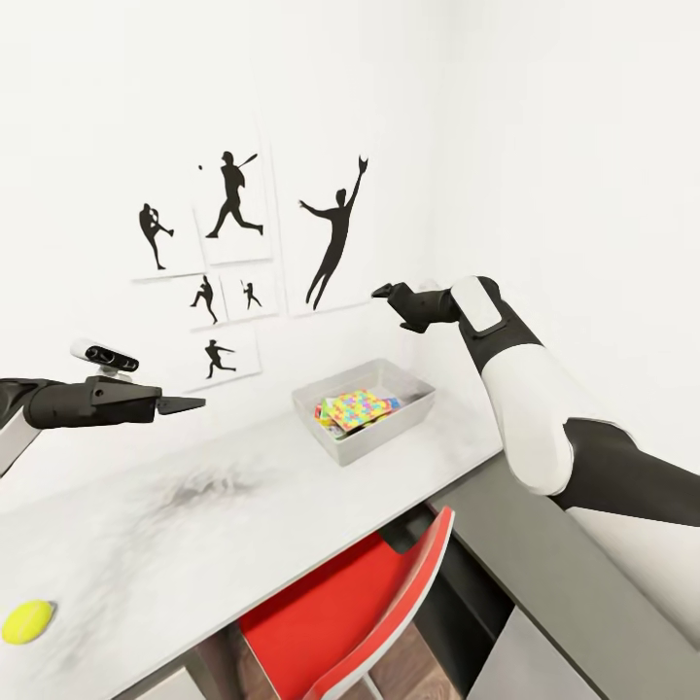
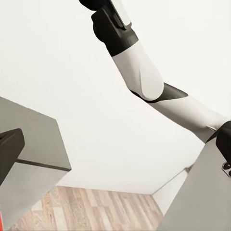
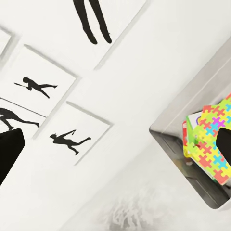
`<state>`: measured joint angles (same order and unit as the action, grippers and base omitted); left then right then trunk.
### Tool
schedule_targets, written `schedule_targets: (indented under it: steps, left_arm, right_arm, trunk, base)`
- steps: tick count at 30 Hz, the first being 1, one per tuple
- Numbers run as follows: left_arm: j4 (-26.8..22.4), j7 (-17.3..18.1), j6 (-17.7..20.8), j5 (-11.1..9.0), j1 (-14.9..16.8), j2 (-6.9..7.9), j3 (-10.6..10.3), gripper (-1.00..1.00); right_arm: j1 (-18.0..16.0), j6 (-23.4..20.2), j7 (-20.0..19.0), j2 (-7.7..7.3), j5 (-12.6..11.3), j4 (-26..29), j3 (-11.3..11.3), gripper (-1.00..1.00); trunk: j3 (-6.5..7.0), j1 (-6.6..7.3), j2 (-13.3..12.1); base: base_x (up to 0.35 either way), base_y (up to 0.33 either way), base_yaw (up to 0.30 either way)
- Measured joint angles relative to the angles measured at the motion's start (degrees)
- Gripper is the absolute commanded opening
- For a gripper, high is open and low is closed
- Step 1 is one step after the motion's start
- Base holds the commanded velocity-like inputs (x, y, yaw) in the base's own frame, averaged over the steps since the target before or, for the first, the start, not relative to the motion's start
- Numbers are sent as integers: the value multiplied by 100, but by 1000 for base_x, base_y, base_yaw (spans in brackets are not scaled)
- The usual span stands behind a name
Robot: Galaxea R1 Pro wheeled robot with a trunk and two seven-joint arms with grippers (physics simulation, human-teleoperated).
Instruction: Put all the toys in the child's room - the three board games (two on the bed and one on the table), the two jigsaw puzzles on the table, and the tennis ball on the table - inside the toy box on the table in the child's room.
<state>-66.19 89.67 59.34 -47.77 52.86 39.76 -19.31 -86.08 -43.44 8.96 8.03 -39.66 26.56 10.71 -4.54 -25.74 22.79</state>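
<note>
Claws hang empty above the desk (image 1: pixel 243 525): right claw (image 1: pixel 384 291) fingers apart; left claw (image 1: pixel 190 403), gap unclear. Below the right claw, the toy box (image 1: pixel 389 423) holds jigsaw puzzles (image 1: pixel 358 408) covering a half-hidden green box. Tennis ball (image 1: pixel 27 622), fuzzy yellow-green, lies well below the left claw.

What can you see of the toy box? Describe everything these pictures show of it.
The toy box is a light grey, rectangular bin with sloping sides and a thick rim, plastic-looking. It stands upright and open on the white table, near the wall. Inside lie bright jigsaw puzzles over a green-edged box. Neither gripper touches it; the right gripper hangs above.
</note>
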Motion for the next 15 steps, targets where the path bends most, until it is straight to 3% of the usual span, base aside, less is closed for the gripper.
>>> schedule_targets:
  steps: [8,15]
  left_arm:
    - [7,0,0,4,-5,-2,0,100]
    - [7,0,0,3,-5,-4,-1,100]
  right_arm:
    - [7,10,-6,0,1,-1,6,100]
    - [41,11,-6,-6,1,0,16,100]
  trunk:
    - [45,-1,-1]
    - [50,-3,-1]
  base:
    - [-20,0,37]
    - [-188,40,5]
